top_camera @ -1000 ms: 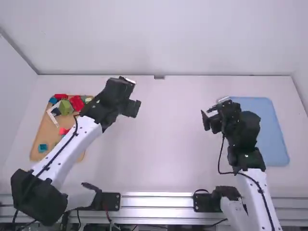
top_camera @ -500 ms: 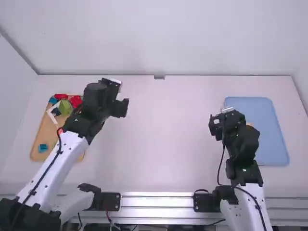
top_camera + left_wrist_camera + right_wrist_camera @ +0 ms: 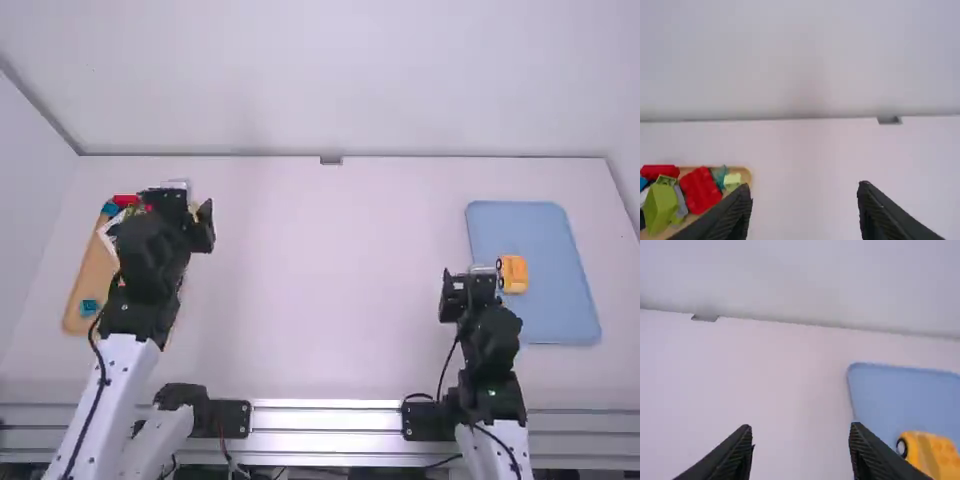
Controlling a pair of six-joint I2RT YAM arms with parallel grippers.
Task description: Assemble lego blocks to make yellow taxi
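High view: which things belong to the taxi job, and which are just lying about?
Part of the job:
yellow-orange wheeled vehicle, seemingly the taxi
blue tray under it
left tool and right tool, both open

Probably spares:
red block
green block
blue block

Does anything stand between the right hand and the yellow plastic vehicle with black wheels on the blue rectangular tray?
Nothing visible does. Between the open right hand and the yellow vehicle lie a stretch of white table and part of the blue tray, so the way looks unobstructed.
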